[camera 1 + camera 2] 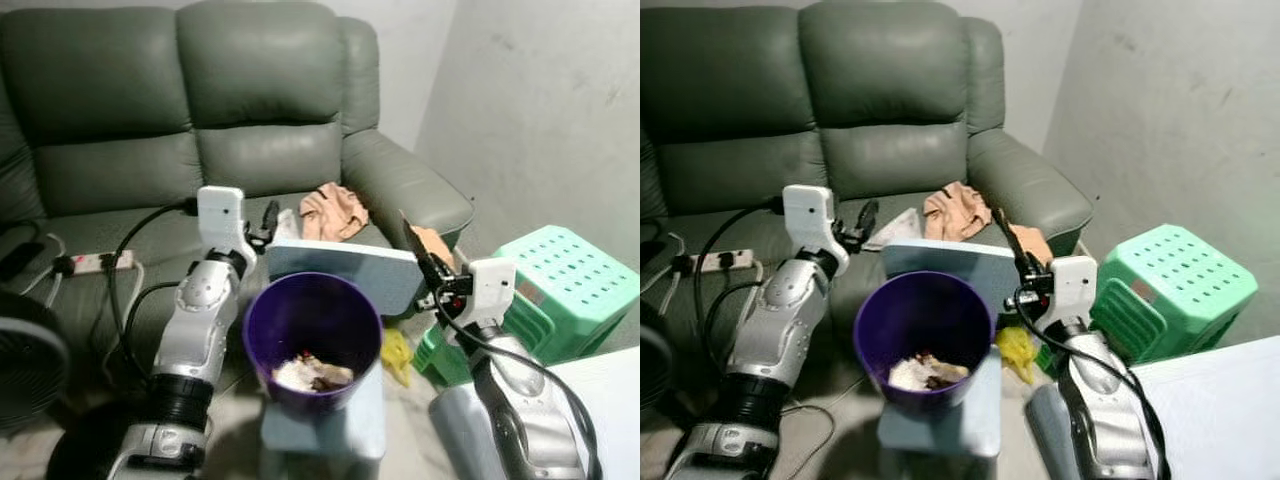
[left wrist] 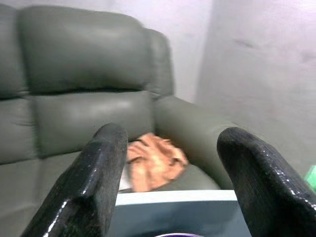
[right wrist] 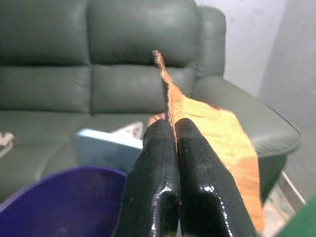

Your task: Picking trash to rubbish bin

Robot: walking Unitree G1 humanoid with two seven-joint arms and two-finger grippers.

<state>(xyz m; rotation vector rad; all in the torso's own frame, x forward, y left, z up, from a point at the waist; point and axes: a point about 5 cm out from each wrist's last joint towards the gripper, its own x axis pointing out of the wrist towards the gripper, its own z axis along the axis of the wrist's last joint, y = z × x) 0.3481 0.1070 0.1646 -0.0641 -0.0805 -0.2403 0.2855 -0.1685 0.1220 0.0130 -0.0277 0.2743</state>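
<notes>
Down low and closest, two silver arms, both cut off at the picture's bottom edge. Between them, a purple bin standing on a pale blue stool, with whitish and brown scraps lying at its bottom; hard to tell just what those scraps are. Right gripper raised just beside the bin's rim, on the robot's right, fingers pressed tight together on a thin orange scrap. Scrap sticking up past the fingertips in a sharp point, partly hidden behind the black fingers in the head views. Not yet over the bin's mouth, just off to its side. Left gripper held up near the bin's other side, fingers wide apart with nothing between them, pointing toward the sofa. Blurry in the left wrist view. Behind the stool, a crumpled peach cloth on the green sofa seat, its lower part hidden by the stool. Something yellow on the floor by the stool, too small to make out. Green plastic stool off to the right, by the wall. White power strip with cables on the sofa's left, and a dark fan cut off at the left edge.
</notes>
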